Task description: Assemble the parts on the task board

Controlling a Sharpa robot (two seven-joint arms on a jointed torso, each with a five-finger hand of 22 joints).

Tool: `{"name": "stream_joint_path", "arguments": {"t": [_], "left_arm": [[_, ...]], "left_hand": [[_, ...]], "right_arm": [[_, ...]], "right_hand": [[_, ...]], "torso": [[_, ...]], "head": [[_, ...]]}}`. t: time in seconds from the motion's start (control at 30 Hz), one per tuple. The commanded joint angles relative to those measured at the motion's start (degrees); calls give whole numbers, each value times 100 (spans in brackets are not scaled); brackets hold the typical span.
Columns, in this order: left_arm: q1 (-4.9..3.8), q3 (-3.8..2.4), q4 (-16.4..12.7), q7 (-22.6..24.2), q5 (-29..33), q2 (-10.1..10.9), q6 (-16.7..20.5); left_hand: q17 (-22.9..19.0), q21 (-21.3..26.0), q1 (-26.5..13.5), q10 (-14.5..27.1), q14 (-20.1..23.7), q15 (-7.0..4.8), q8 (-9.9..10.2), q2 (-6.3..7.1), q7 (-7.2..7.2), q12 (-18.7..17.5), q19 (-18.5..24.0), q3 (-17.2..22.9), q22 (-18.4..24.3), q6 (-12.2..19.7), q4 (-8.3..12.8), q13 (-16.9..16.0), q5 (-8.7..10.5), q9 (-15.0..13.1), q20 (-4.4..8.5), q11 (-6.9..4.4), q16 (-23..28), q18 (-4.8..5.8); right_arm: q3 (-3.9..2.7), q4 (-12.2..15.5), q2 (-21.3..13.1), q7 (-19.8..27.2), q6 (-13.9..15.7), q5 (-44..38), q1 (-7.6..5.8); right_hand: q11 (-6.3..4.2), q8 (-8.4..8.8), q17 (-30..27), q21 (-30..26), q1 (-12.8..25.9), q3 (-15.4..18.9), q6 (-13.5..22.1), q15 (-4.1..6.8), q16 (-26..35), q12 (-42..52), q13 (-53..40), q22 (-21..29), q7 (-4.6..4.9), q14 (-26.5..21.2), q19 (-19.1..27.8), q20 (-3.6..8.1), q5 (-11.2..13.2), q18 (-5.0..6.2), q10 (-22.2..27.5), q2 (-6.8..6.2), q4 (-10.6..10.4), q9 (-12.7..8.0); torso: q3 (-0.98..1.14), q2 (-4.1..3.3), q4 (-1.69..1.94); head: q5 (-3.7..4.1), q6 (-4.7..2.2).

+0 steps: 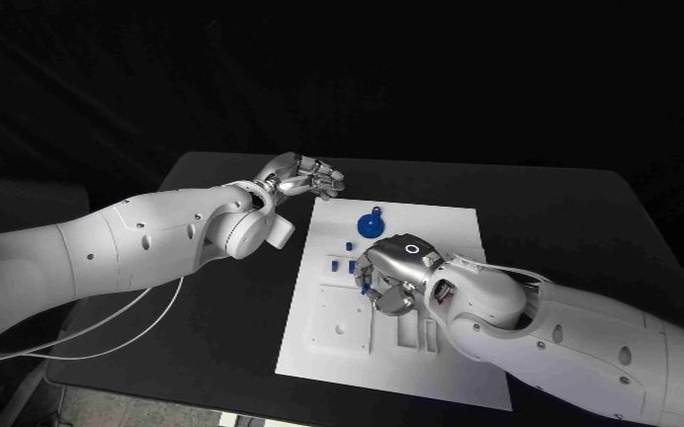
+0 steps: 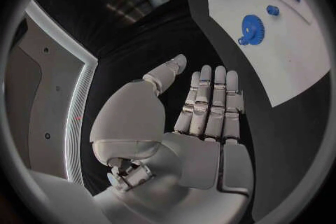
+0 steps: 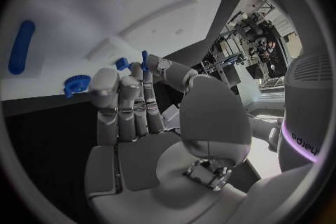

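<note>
The white task board [image 1: 413, 353] lies in the middle of the black table. My right hand [image 1: 399, 267] hovers over the board's centre and pinches a small blue peg [image 3: 145, 59] between thumb and fingertip; the peg [image 1: 367, 289] shows just under the fingers. A blue gear [image 1: 370, 222] lies on the board's far part, also seen as the gear [image 2: 252, 28] and the gear [image 3: 75, 84]. Small blue pieces [image 1: 344, 265] stand near the board's left edge. My left hand [image 1: 300, 176] hangs beyond the board's far left corner, fingers partly bent and holding nothing [image 2: 210, 109].
The board carries raised white blocks and slots [image 1: 347, 316] on its near left part. A long blue piece [image 3: 21, 47] lies on the board [image 3: 84, 5]. Black table [image 1: 555, 210] surrounds the board, with bare room to its right and behind it.
</note>
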State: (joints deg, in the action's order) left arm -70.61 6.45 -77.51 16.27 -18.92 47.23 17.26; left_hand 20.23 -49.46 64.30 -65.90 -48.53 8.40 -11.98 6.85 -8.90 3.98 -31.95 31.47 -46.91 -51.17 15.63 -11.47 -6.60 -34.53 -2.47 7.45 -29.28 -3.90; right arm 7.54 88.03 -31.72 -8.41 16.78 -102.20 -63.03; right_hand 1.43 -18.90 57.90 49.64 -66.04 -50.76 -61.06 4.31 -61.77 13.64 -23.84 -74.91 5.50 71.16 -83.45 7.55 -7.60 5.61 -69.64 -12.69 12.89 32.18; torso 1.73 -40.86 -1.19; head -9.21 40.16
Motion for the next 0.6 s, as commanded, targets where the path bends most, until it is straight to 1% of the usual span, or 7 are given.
{"name": "stream_joint_path", "arguments": {"t": [0.03,0.1,0.23,0.33,0.6], "left_arm": [[-6,-5,-8,79,45,-25,24],[-6,-5,-7,78,45,-32,20],[-6,-5,-5,77,45,-35,12],[-7,-5,-3,77,46,-35,-6],[-7,-5,1,72,50,-34,-24]], "left_hand": [[6,23,-38,-20,-33,7,-40,-24,-32,1,-9,-21,-10,-23,12,10,-25,10,-25,28,30,-52],[7,24,-38,-20,-33,8,-41,-23,-32,1,-8,-21,-10,-23,12,11,-25,10,-25,28,31,-52],[8,24,-38,-20,-33,8,-41,-21,-31,1,-8,-21,-10,-23,12,12,-25,10,-25,28,33,-52],[8,25,-38,-19,-33,8,-41,-20,-31,0,-8,-21,-10,-23,12,14,-25,11,-25,28,34,-52],[11,28,-40,-18,-32,9,-42,-17,-32,0,-7,-22,-11,-21,11,18,-24,13,-25,29,41,-52]], "right_arm": [[30,-20,61,-17,-25,-279,58],[58,-31,84,-25,-42,-297,82],[101,-46,113,-21,-63,-305,120],[115,-76,125,-28,-82,-330,146],[146,-117,143,-12,-181,-316,174]], "right_hand": [[17,-33,2,38,30,-2,-20,33,2,-31,-8,-111,10,-20,14,43,-30,939,-444,27,47,11],[17,-33,2,38,29,-2,-20,33,2,-31,-9,-111,10,-20,14,44,-29,939,-445,27,49,11],[17,-33,2,38,29,-2,-21,33,1,-32,-11,-110,10,-19,13,44,-29,939,-446,28,50,12],[17,-33,3,38,29,-2,-22,33,1,-33,-13,-110,9,-18,12,45,-30,939,-447,29,52,13],[17,-33,3,39,31,0,-23,33,0,-35,-16,-109,9,-16,10,46,-32,939,-449,32,55,15]], "torso": [[4,-3,-4],[4,-3,-4],[4,-1,0],[0,-2,-3],[1,-2,-2]], "head": [[-90,53],[-130,79],[-164,107],[-199,136],[-228,185]]}}
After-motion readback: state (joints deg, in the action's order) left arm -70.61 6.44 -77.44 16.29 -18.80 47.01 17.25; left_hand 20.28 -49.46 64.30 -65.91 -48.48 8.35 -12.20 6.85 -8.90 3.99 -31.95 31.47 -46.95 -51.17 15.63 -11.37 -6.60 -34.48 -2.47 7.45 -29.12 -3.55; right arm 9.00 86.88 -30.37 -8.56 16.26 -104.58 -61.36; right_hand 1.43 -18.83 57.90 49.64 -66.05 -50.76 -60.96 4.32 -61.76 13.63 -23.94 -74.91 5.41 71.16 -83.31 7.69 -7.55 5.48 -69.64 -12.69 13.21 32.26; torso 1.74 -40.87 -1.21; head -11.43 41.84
